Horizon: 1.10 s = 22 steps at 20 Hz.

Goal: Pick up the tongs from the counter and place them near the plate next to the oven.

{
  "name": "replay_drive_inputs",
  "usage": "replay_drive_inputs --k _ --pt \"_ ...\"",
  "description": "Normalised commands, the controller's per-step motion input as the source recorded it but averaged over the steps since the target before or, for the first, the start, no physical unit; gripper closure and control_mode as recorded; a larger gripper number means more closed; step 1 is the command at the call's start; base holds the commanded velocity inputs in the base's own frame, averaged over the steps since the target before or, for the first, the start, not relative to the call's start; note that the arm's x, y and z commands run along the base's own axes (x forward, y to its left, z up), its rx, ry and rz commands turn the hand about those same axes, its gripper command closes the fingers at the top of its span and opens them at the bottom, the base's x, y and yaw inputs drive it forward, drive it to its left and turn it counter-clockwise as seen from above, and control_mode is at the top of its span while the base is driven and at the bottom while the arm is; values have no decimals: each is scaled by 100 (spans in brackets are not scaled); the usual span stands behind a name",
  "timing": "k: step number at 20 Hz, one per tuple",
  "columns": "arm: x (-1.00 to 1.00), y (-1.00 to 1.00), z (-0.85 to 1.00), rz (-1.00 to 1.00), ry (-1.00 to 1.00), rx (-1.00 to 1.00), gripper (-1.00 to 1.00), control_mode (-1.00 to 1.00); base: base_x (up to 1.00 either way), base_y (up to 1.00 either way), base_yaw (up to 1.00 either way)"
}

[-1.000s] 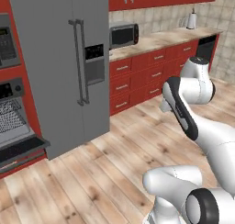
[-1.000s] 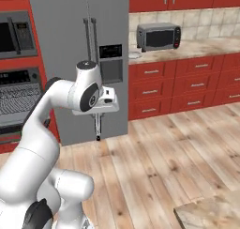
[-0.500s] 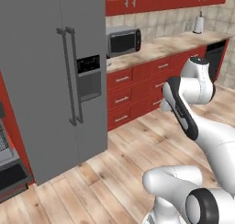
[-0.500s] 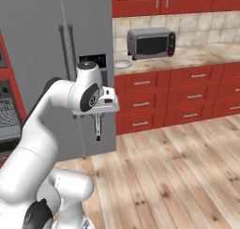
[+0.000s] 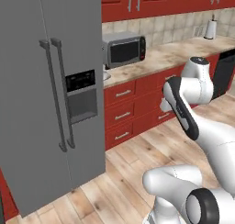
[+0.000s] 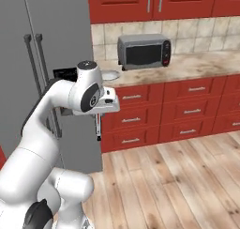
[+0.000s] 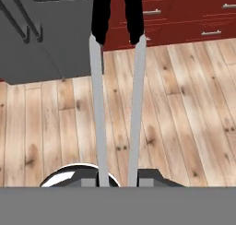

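Hand (image 6: pixel 98 121) grasps the tongs (image 7: pixel 115 104), which hang tips-down above the wooden floor (image 6: pixel 178 176), well apart from the plate (image 6: pixel 108 75) beside the oven (image 6: pixel 143 51).

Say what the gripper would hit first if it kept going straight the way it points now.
Probably the wooden floor: the gripper, shut on the tongs, points down, and the tongs' dark tips would likely touch first. Depth is unclear.
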Motion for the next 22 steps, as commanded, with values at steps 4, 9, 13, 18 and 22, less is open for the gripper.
replay_drive_inputs --k 4,9,13,18,22 --pt "0 0 0 0 0 0 100 100 100 -39 13" --pt "0 0 0 0 0 0 100 100 100 -45 16" --pt "0 0 0 0 0 0 100 100 100 -52 17" --pt "0 0 0 0 0 0 100 100 100 -40 27" --pt "0 0 0 0 0 0 100 100 100 -31 33"
